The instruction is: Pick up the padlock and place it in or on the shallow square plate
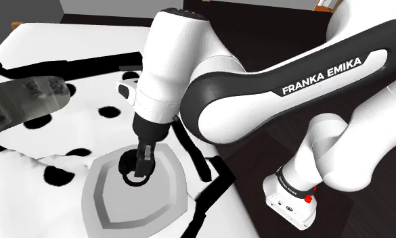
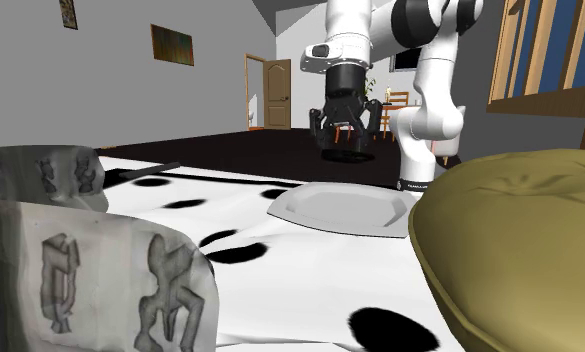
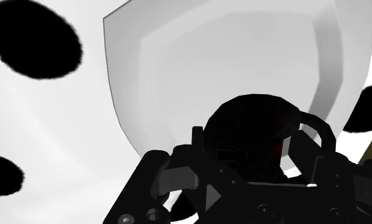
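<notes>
My black gripper [image 1: 143, 157] is shut on a black padlock [image 1: 135, 170] and holds it just above the shallow grey square plate [image 1: 108, 206]. In the second exterior view the padlock [image 2: 345, 154] hangs from the gripper [image 2: 346, 141], clear of the plate [image 2: 320, 208] below it. In the wrist view the padlock [image 3: 248, 121] is a dark rounded mass clasped between the fingers of the gripper [image 3: 257, 159], with the plate [image 3: 178, 70] spread out behind it. The padlock's curved shackle shows beside one finger.
The plate lies on a white cover with black spots [image 1: 61, 177]. A grey patterned pillow [image 1: 20, 101] lies at the shoulder view's left. An olive cushion [image 2: 510, 240] bulks at the second exterior view's right. The arm's stand [image 1: 291, 203] is beside the bed edge.
</notes>
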{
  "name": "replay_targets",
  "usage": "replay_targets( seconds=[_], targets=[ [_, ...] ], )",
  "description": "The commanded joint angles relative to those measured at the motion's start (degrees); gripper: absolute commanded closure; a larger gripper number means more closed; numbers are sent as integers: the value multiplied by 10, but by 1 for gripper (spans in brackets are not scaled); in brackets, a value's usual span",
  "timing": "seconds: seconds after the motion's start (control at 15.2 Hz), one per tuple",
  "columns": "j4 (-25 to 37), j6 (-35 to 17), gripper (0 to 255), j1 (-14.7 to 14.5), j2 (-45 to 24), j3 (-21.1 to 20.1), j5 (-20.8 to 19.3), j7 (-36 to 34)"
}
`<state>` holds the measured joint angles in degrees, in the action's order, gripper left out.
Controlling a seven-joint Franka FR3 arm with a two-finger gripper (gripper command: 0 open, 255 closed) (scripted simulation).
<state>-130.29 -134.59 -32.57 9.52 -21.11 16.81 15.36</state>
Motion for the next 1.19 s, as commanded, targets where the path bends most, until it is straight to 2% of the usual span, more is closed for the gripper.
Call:
replay_targets(
  seconds=[0.0,0.73,1.12],
  targets=[
    [4,-15,255,-1,-17,-6,-6,-8],
    [-38,-103,255,-4,-66,-12,-6,0],
    [-38,-103,255,-4,-66,-12,-6,0]
  ],
)
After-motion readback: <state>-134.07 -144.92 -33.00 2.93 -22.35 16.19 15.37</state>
